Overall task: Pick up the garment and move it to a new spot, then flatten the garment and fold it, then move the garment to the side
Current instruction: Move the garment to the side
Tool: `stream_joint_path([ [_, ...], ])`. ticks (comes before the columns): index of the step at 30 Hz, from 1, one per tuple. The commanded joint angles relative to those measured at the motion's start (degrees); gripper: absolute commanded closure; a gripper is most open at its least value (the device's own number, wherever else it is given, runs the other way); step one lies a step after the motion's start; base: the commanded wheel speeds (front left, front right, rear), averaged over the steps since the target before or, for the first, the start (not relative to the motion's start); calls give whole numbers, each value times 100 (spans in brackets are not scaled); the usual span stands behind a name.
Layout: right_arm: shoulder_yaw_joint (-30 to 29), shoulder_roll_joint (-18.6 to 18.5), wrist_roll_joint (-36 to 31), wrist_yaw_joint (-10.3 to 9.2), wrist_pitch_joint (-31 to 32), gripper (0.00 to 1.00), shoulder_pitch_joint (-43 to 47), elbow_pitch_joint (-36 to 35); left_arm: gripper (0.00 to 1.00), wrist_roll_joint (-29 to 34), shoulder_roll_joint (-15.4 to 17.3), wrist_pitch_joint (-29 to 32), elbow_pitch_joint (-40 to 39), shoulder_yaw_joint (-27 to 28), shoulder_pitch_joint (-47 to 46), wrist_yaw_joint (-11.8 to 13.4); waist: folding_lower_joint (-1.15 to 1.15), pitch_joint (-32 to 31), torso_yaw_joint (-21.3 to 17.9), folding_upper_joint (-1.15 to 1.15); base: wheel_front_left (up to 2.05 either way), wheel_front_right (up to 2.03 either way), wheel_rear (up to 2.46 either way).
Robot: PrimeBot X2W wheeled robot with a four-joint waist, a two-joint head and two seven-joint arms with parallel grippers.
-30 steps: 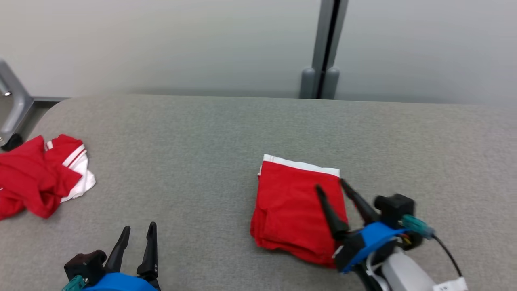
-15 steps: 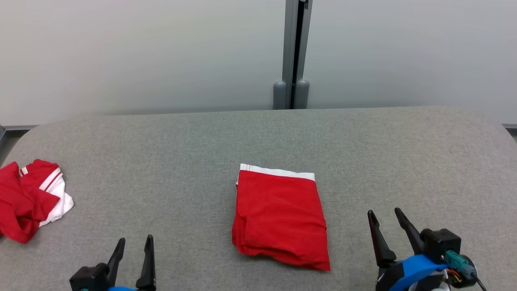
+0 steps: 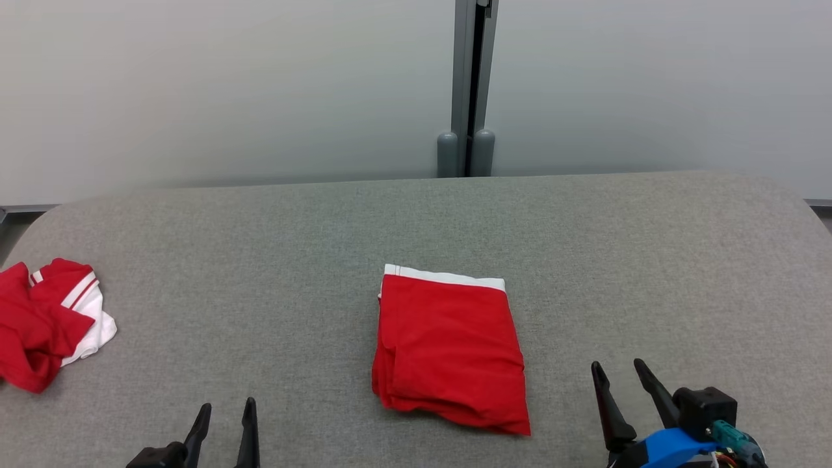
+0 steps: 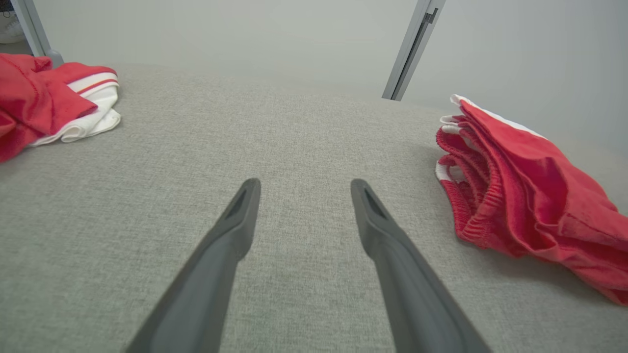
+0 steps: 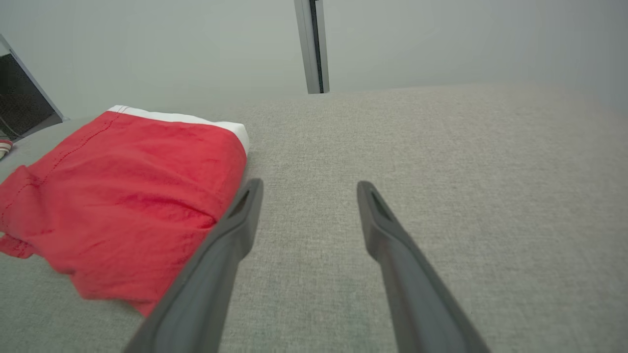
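A red garment (image 3: 448, 351) with a white band along its far edge lies folded into a neat rectangle on the grey fabric table (image 3: 292, 260). It sits straight out from the grey post (image 3: 469, 91) that rises behind the table's far edge, toward the robot, roughly in the middle of the tabletop. Its layered, elastic-edged folds show along the side that faces the robot's left. Nothing is touching it.

The left gripper (image 3: 228, 403) hangs low over bare table, well to the robot's left of the post's line and nearer the robot than the garment. Its two dark fingers stand spread apart with nothing between them. The right gripper (image 3: 616, 364) is on the other side of that line, near the garment's near right corner but clear of the cloth. Its fingers are spread too, holding nothing.

Far off to the robot's left of the post, by the table's edge, lies a second red-and-white cloth (image 3: 45, 325), crumpled in a heap.
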Motion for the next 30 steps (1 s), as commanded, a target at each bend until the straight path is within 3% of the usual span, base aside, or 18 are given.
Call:
stream_joint_path([
  [1, 86, -17, 86, 0, -20, 0, -1, 55, 0, -55, -12, -15, -6, -29, -49, 9, 0, 44, 45, 0, 0, 0, 0],
  [11, 667, -21, 451, 0, -20, 0, -788, 494, 0, -434, 244, -15, -113, -528, -263, 9, 0, 524, 584, 0, 0, 0, 0],
  [22, 604, -20, 439, 0, -19, 0, -1577, 2011, 0, -1044, 677, -15, -236, -1057, -541, 9, 0, 989, 1125, 0, 0, 0, 0],
  [23, 756, -18, 493, 1, 17, 41, -1581, 2234, 0, -1120, 724, -15, -265, -1084, -581, 9, 0, 1029, 1143, 0, 0, 0, 0],
  [24, 756, -18, 493, 1, 17, 41, -1581, 2234, 0, -1120, 724, -15, -265, -1084, -581, 9, 0, 1029, 1143, 0, 0, 0, 0],
  [25, 854, 2, 526, 1, 23, 90, -1554, 2306, 0, -1150, 747, -15, -273, -1104, -587, 9, 0, 1039, 1142, 0, 0, 0, 0],
  [26, 955, 15, 566, 6, 32, 100, -1549, 2351, 0, -1170, 756, -15, -282, -1127, -592, 9, 0, 1046, 1128, 0, 0, 0, 0],
  [30, 976, -14, 558, 0, 8, 100, -1577, 2043, 0, -1207, 780, -15, -309, -1142, -573, 9, 0, 1026, 988, 0, 0, 0, 0],
])
